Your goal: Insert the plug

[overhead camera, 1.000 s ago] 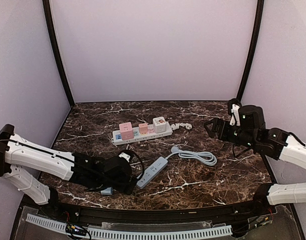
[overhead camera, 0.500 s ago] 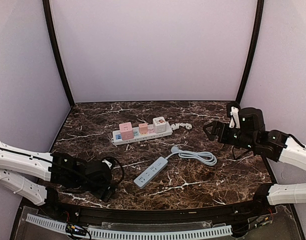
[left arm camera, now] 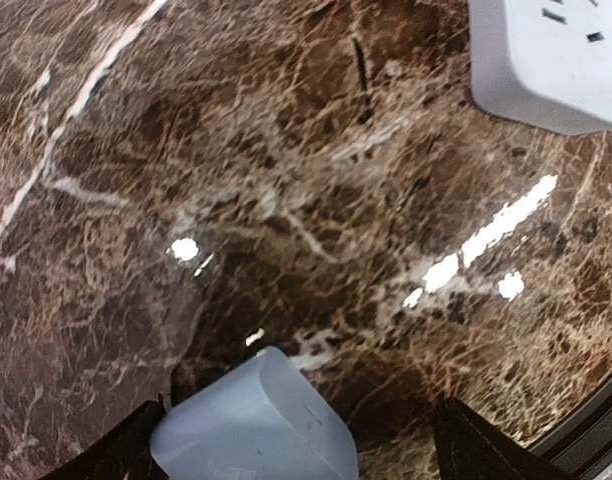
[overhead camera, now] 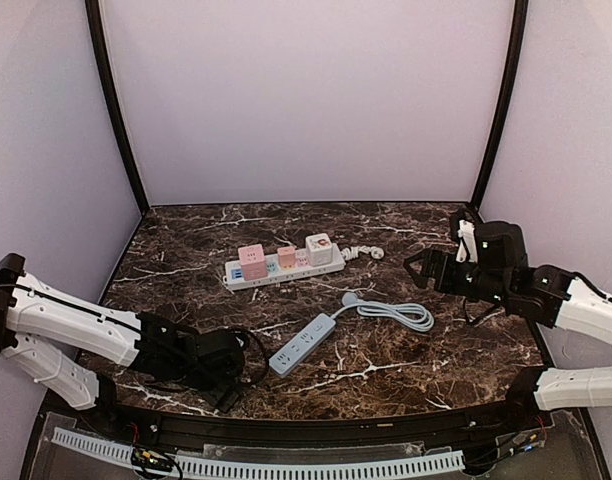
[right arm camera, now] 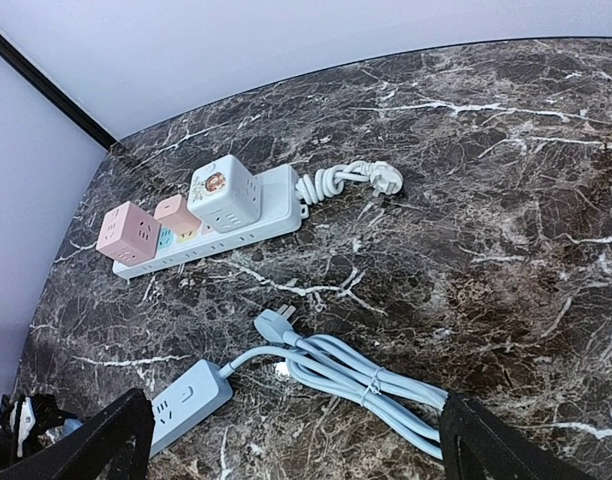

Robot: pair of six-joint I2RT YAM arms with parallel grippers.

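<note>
A pale blue, rounded plug lies on the marble between the fingers of my left gripper. It rests against the left finger, well clear of the right one, and the jaws stand wide, so the gripper is open. From above, the left gripper sits low at the table's front left and hides the plug. A light blue power strip lies just beyond it to the right. My right gripper hovers open and empty over the right side.
The blue strip's bundled cord ends in a loose three-pin plug. A white power strip farther back carries two pink cubes and a white cube; its coiled white cord lies at its right.
My left gripper pulled back left, then came forward over the small blue plug that lay beside it, and its jaws narrowed a little. The right gripper drifted slightly down and left.
</note>
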